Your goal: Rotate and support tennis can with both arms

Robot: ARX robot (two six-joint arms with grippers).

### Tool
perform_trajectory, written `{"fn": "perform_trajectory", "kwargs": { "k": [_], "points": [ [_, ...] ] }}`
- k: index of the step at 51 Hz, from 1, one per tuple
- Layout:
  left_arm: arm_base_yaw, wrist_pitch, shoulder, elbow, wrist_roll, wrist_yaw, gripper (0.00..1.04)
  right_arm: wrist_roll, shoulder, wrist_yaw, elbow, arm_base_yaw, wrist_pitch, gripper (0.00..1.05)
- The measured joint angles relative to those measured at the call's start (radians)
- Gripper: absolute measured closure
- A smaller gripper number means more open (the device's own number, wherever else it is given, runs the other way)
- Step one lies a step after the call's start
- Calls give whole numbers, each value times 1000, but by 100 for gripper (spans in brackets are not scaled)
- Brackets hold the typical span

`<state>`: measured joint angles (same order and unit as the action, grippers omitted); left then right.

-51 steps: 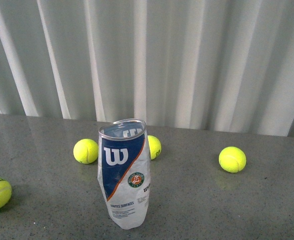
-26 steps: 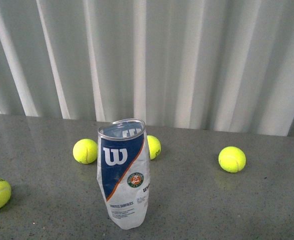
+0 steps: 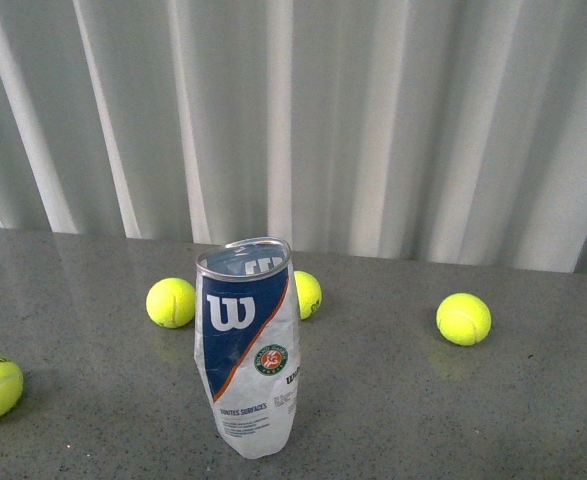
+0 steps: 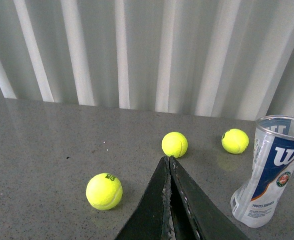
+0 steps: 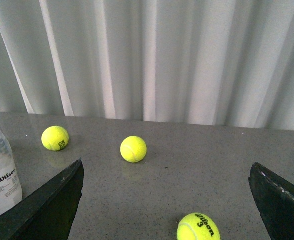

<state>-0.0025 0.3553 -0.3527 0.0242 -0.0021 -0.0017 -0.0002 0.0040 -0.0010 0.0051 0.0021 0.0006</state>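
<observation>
clear tennis can [image 3: 246, 345] upright, open-topped

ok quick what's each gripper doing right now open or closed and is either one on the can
Left gripper: closed, empty, clear of the tennis can.
Right gripper: open wide, empty, also off the can.

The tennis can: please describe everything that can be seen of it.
The tennis can is a clear plastic tube with a metal rim, open at the top and empty as far as can be seen. Its label is navy with a white W, an orange stripe, a round green-red logo and small print on white below. It stands upright on the grey table, looking narrower toward its base. Neither gripper touches it; one tennis ball sits just behind it.
</observation>
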Motion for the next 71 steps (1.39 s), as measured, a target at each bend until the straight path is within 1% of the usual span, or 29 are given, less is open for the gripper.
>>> {"fn": "perform_trajectory", "kwargs": {
  "k": [13,33,36,39,51,60,68,70,71],
  "points": [
    [0,-89,90,0,0,0,101,0,0,0,0,0,0,7],
    [0,-183,185,0,0,0,101,0,0,0,0,0,0,7],
    [0,-304,272,0,0,0,101,0,0,0,0,0,0,7],
    [0,-347,322,0,0,2,101,0,0,0,0,0,0,7],
    [0,-354,349,0,-1,2,101,0,0,0,0,0,0,7],
    [0,-354,349,0,-1,2,61,0,0,0,0,0,0,7],
    [0,-355,349,0,-1,2,36,0,0,0,0,0,0,7],
    [0,-355,349,0,-1,2,25,0,0,0,0,0,0,7],
    [0,-355,349,0,-1,2,21,0,0,0,0,0,0,7]
  ]
}}
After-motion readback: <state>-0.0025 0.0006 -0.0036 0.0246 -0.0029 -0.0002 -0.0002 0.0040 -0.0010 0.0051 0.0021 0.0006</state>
